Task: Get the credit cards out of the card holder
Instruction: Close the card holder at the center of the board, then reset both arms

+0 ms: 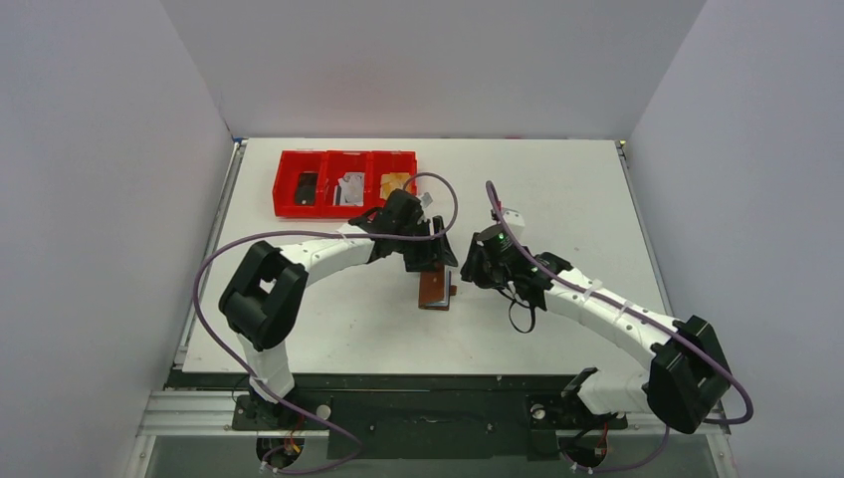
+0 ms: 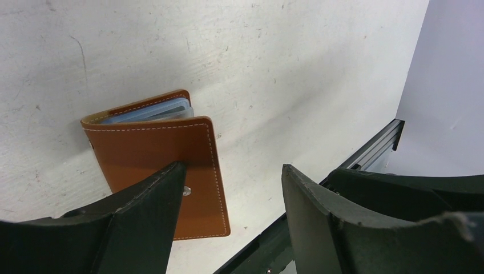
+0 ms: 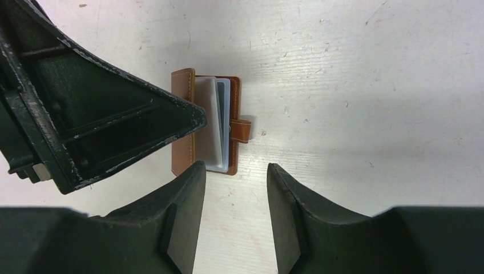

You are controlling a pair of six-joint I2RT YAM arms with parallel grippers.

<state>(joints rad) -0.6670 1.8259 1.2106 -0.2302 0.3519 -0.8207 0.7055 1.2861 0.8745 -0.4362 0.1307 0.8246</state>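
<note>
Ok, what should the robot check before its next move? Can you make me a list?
1. Left gripper open and empty: ok.
2. Right gripper open and empty: ok.
3. Card holder on the table, close to both grippers: ok.
4. Covers parted, grey-blue pockets showing: ok.
5. Credit cards lie in the red tray; any more inside the pockets: cannot tell.
6. Card holder pinned down by the left gripper so it won't slide: no.
</note>
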